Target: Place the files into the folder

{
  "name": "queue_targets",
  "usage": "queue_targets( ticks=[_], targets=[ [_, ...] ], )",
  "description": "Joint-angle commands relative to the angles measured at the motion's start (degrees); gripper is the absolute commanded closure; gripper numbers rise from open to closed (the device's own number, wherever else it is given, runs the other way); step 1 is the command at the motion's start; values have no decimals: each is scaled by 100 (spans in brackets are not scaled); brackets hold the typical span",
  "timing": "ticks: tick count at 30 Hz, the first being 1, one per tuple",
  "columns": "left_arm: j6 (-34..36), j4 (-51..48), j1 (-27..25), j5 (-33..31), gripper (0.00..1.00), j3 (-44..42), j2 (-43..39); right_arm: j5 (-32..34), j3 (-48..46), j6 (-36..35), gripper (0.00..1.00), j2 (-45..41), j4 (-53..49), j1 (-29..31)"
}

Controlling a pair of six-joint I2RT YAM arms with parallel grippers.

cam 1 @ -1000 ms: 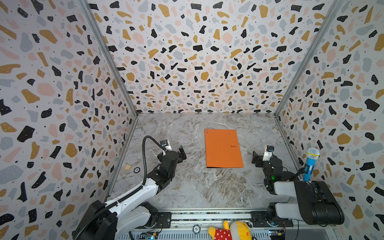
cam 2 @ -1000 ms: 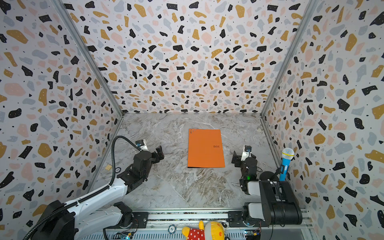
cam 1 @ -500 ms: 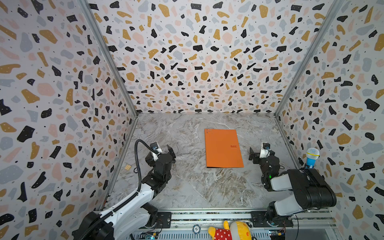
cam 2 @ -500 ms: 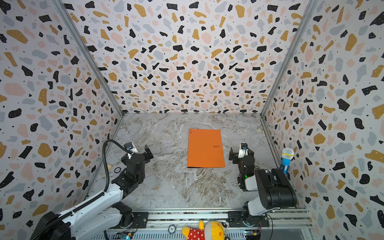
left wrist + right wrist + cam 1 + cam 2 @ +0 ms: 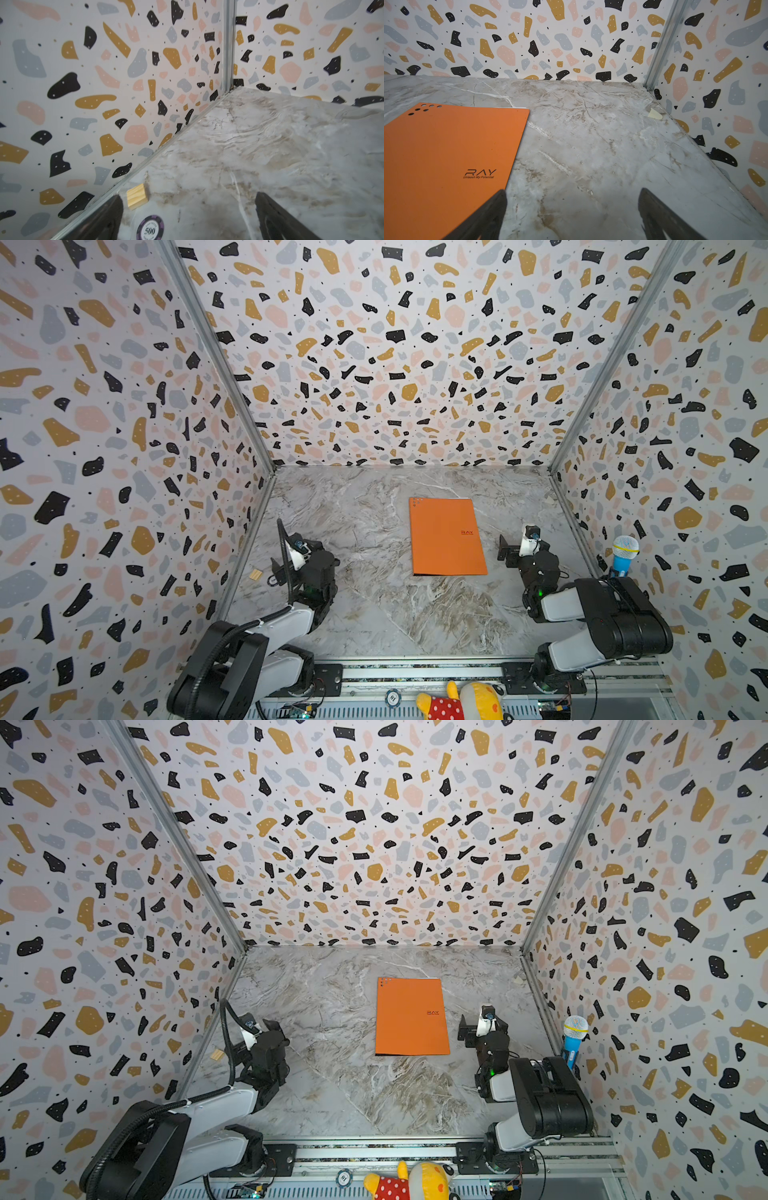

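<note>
Left pincer is spread wide and empty, low over the tabletop near a poker chip and wooden block. Right pincer is also spread and empty, just right of the closed orange folder, which lies flat; a white sliver of the files shows at its far edge.

Wooden block beside poker chip; toy microphone; plush toy.
</note>
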Motion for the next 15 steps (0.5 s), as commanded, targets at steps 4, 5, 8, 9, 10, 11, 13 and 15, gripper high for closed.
queue_targets(
  ticks=[4,5,8,9,10,11,13,15],
  targets=[
    [797,1905,199,1001,1,-217,116,25,96,-72,1,-55,104,14],
    [884,2102,258,1242,0,-234,242,25,88,-68,1,-55,97,10],
    [900,3339,475,1708,1,-468,1144,18,93,-73,1,-55,103,14],
    [967,3923,530,1673,1,-492,1486,21,92,-68,1,-55,101,13],
    [1008,3821,537,1719,0,-425,1528,25,92,-71,1,-55,111,15],
    [900,3315,564,1831,1,-361,1333,26,91,-69,1,-57,100,14],
    [853,2706,810,2551,1,-184,1134,43,87,-74,1,-63,104,24],
    [831,2950,922,2734,0,-195,1296,101,96,-92,1,-55,104,60]
  ],
)
